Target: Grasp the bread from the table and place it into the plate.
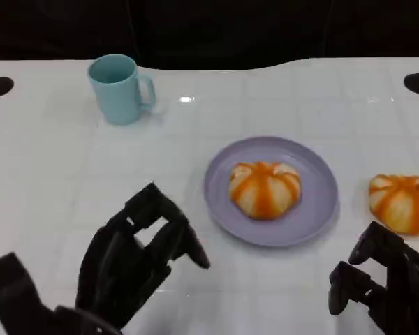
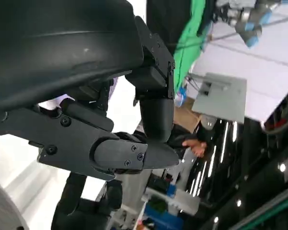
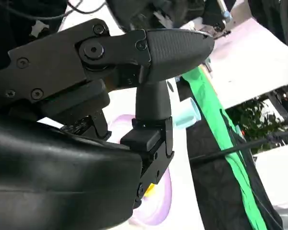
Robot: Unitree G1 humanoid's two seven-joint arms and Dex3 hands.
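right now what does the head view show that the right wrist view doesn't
Head view alone: a bread bun on the table to the plate's right, near the right hand, and the left hand, holding nothing.

Right wrist view alone: a green cloth beyond the table and the fingers close up.

Both: the purple plate, the bun on it (partly hidden in the right wrist view) and the light blue mug.

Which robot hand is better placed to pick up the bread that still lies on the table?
Probably the right robot hand: it sits just in front of the loose bread, while the left robot hand is to the left of the plate.
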